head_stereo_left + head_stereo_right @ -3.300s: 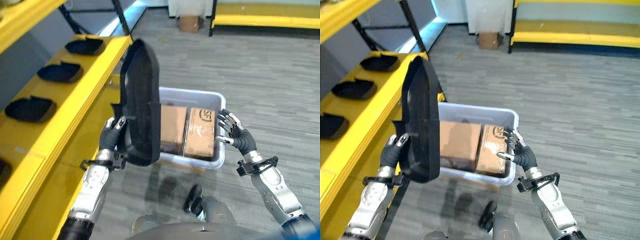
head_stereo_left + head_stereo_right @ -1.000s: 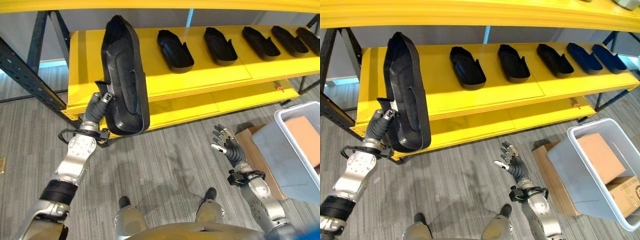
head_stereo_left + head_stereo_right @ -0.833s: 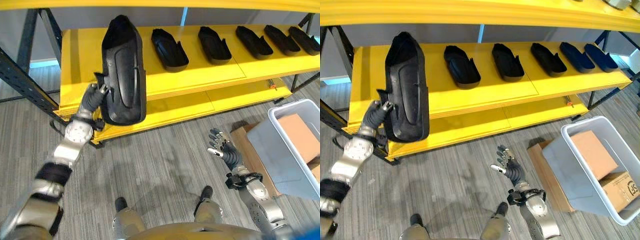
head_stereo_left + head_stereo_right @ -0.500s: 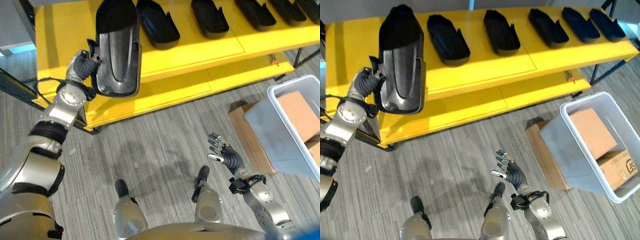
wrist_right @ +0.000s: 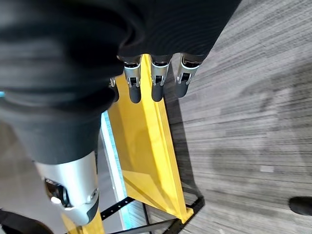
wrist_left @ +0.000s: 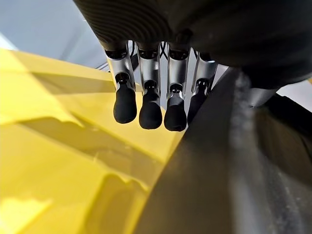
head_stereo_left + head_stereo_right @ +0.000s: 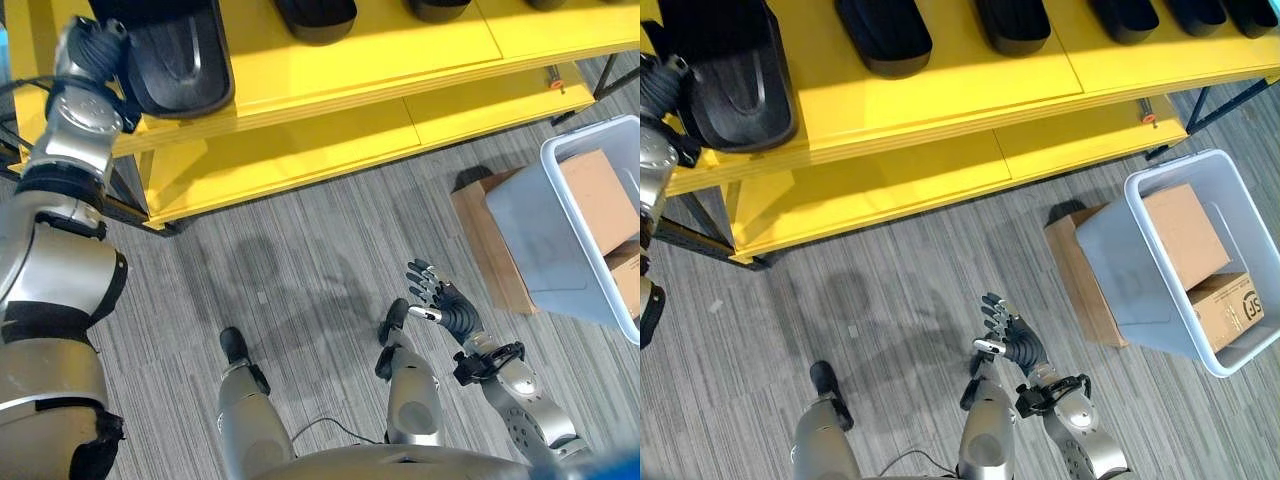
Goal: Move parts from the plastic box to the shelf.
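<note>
Setting a black moulded part (image 7: 180,60) down on the yellow shelf (image 7: 330,70).

I see my left robot hand (image 7: 92,45) grasping its edge as it lies at the shelf's left end, not yet let go; more black parts (image 7: 883,35) already sit in a row beside it. My right robot hand (image 7: 1012,345) hangs released, low over the floor. The plastic box (image 7: 1160,285) stands well apart, cardboard boxes (image 7: 1185,235) inside.

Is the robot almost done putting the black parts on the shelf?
Several black parts already lie on the yellow shelf. The left hand is setting another part at the shelf's end. The right hand hangs open. The box shows cardboard cartons; I cannot tell whether any parts are left.
</note>
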Available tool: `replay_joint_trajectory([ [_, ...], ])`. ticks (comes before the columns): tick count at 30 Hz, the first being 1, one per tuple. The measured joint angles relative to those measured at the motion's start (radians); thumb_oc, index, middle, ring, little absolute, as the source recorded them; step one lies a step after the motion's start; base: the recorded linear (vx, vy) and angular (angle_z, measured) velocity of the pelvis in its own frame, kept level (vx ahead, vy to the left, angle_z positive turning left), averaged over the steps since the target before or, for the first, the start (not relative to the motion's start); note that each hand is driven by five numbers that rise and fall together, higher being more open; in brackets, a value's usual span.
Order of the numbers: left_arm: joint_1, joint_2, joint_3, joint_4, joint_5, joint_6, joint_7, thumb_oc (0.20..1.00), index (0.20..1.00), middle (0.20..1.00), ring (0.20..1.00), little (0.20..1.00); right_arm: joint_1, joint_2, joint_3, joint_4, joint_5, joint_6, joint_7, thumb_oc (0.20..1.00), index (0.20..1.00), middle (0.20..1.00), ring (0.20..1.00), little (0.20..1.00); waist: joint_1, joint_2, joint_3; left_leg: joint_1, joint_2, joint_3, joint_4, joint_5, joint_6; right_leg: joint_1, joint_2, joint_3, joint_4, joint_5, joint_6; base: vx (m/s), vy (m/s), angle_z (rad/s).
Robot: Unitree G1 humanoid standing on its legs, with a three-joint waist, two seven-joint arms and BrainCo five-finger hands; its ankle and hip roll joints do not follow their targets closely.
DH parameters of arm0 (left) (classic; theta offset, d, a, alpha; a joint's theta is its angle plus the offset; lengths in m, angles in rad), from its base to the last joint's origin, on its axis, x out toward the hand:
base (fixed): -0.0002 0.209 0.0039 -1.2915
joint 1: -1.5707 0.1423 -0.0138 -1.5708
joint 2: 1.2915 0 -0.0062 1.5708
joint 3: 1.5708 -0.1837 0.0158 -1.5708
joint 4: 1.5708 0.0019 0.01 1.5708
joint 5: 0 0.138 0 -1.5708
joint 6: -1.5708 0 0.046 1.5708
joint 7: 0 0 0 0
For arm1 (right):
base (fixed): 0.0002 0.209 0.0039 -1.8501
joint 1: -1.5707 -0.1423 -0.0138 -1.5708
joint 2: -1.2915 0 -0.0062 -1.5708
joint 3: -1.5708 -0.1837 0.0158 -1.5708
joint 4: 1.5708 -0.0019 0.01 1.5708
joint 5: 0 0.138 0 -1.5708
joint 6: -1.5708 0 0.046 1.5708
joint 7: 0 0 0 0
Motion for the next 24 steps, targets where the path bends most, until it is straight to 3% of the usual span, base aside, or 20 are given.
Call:
replay_joint_trajectory([
  [4, -0.002, 0.018, 0.0, 0.002, -0.035, 0.003, -0.001, 0.2, 0.2, 0.2, 0.2, 0.2, 0.01, 0.0, -0.004, -0.011, 0.001, 0.0, 0.003, 1.0, 1.0, 1.0, 1.0, 1.0, -0.004, -0.002, -0.001, -0.026, 0.0, 0.002, 0.022, -0.011, 0.017, -0.027, -0.002, 0.001, 0.001, 0.057, -0.024, 0.03, 0.047, -0.02],
  [9, -0.023, 0.031, -0.009, 0.028, -0.04, 0.011, 0.0, 0.2, 0.2, 0.2, 0.2, 0.2, 0.047, 0.001, -0.003, -0.013, 0.007, -0.001, 0.009, 1.0, 1.0, 1.0, 1.0, 1.0, -0.009, -0.009, -0.006, -0.083, -0.009, 0.002, 0.069, -0.036, 0.041, -0.071, -0.013, 0.009, -0.001, 0.128, -0.11, 0.04, 0.068, 0.01],
  [15, -0.038, 0.04, -0.016, 0.028, -0.041, 0.017, -0.001, 0.2, 0.2, 0.2, 0.2, 0.2, 0.048, 0.001, -0.01, -0.014, 0.011, -0.001, 0.015, 1.0, 1.0, 1.0, 1.0, 1.0, -0.021, -0.019, -0.017, -0.154, -0.018, -0.009, 0.117, -0.047, 0.053, -0.112, -0.023, 0.015, 0.0, 0.128, -0.11, 0.04, 0.053, 0.04],
  [19, -0.086, 0.059, -0.023, 0.029, -0.042, 0.017, -0.001, 0.2, 0.2, 0.2, 0.2, 0.2, 0.05, 0.002, -0.042, -0.014, 0.02, -0.003, 0.016, 1.0, 1.0, 1.0, 1.0, 1.0, -0.042, -0.024, -0.023, -0.257, -0.017, -0.016, 0.243, -0.11, 0.08, -0.155, -0.042, 0.026, 0.001, 0.129, -0.11, 0.03, 0.059, 0.01],
  [22, -0.106, 0.063, -0.043, 0.028, -0.048, 0.017, 0.0, 0.2, 0.2, 0.2, 0.2, 0.2, 0.062, 0.004, -0.04, -0.014, 0.021, -0.003, 0.018, 1.0, 1.0, 1.0, 1.0, 1.0, -0.042, -0.026, -0.027, -0.283, -0.016, -0.019, 0.264, -0.121, 0.091, -0.169, -0.045, 0.025, 0.001, 0.129, -0.111, 0.03, 0.065, 0.0],
  [23, -0.106, 0.063, -0.045, 0.029, -0.051, 0.018, 0.0, 0.404, 0.404, 0.404, 0.404, 0.404, 0.066, 0.004, -0.041, -0.015, 0.021, -0.003, 0.019, 1.0, 1.0, 1.0, 1.0, 1.0, -0.041, -0.026, -0.028, -0.287, -0.019, -0.019, 0.266, -0.122, 0.092, -0.173, -0.045, 0.025, 0.001, 0.131, -0.113, 0.0, 0.0, 0.0],
  [24, -0.111, 0.072, -0.051, 0.029, -0.054, 0.019, 0.0, 1.0, 1.0, 1.0, 1.0, 1.0, 0.064, 0.003, -0.042, -0.014, 0.021, -0.003, 0.02, 1.0, 1.0, 1.0, 1.0, 1.0, -0.042, -0.027, -0.029, -0.296, -0.019, -0.018, 0.264, -0.12, 0.094, -0.181, -0.044, 0.027, -0.007, 0.14, -0.124, 0.04, 0.021, 0.0],
])
